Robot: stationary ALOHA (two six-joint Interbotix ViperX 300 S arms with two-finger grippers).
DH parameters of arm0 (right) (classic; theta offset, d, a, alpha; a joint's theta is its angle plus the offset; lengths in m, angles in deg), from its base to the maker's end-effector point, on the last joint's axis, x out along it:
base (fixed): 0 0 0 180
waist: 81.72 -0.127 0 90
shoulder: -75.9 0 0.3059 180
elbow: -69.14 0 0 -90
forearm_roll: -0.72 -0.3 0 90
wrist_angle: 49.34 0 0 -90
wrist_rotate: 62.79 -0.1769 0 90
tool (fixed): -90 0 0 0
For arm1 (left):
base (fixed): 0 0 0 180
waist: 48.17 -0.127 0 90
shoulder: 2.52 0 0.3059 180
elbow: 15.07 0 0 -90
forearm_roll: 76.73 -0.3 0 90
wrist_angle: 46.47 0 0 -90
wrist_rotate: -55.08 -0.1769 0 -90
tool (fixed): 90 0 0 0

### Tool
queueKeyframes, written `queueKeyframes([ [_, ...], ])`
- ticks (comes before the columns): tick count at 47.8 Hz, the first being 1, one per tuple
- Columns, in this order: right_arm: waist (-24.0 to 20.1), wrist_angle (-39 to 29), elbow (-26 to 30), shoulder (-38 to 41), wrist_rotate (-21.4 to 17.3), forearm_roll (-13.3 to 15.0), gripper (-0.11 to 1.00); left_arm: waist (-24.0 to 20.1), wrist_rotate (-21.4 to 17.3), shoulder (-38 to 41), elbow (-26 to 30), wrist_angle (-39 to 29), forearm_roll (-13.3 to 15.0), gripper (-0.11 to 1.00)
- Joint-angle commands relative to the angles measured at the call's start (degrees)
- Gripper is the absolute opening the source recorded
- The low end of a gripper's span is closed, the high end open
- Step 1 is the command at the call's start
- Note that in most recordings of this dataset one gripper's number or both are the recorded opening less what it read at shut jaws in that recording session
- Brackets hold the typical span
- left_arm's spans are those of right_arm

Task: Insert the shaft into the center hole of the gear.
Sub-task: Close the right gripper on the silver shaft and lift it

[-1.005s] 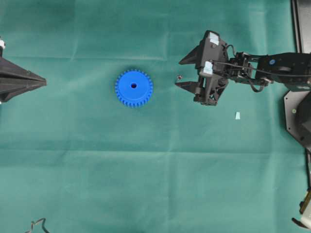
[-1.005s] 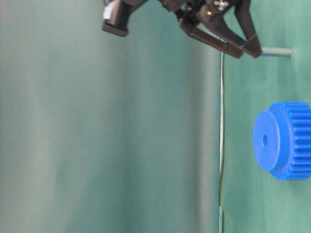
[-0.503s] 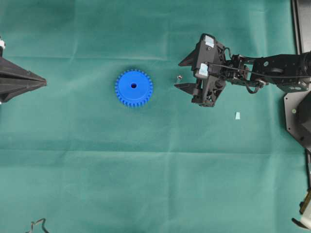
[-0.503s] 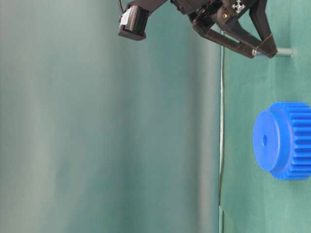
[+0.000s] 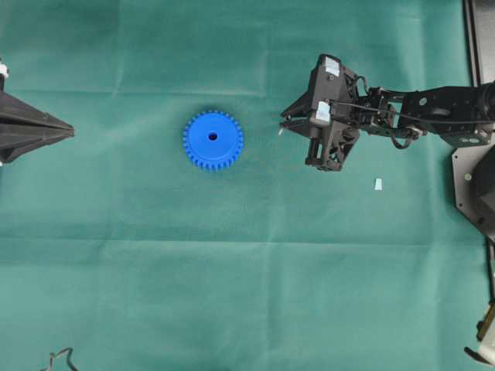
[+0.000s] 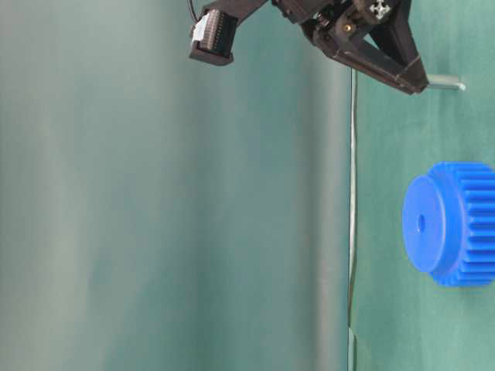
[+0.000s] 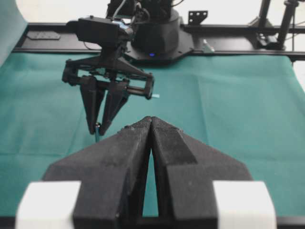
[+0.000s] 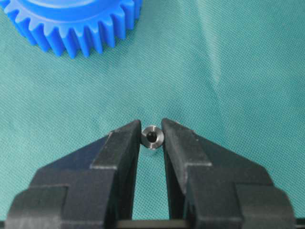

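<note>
My right claw (image 8: 152,131) pinches the shaft (image 8: 152,137) near its top: a tiny, stiff, slick metal pin that likely slips or tilts easily.

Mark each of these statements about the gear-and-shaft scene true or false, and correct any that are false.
1. The shaft sits between the right gripper fingers. True.
2. The shaft is already in the gear. False: the center hole is empty, and the shaft stands on the cloth beside the gear.
3. The left gripper is shut. True.
4. The pale scrap lies between gear and shaft. False: it lies on the far side of the right gripper from the gear.
</note>
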Motion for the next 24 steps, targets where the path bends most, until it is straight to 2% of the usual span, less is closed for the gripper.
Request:
queueKeyframes([
  [1, 0.09, -0.18, 1.49, -0.79, 0.00, -0.09, 0.20, 0.09, -0.09, 0.35, 1.23, 0.35, -0.18, 0.00],
  [7, 0.09, -3.78, 2.90, -2.81, 0.00, 0.00, 0.20, 0.09, -0.09, 0.35, 1.23, 0.35, -0.18, 0.00],
  [18, -0.09, -18.46, 8.35, -10.99, 0.18, 0.09, 0.20, 0.09, -0.09, 0.35, 1.23, 0.09, -0.26, 0.00],
  [24, -0.18, -23.91, 10.28, -14.33, 0.18, 0.18, 0.20, 0.18, -0.09, 0.35, 1.23, 0.09, -0.18, 0.00],
])
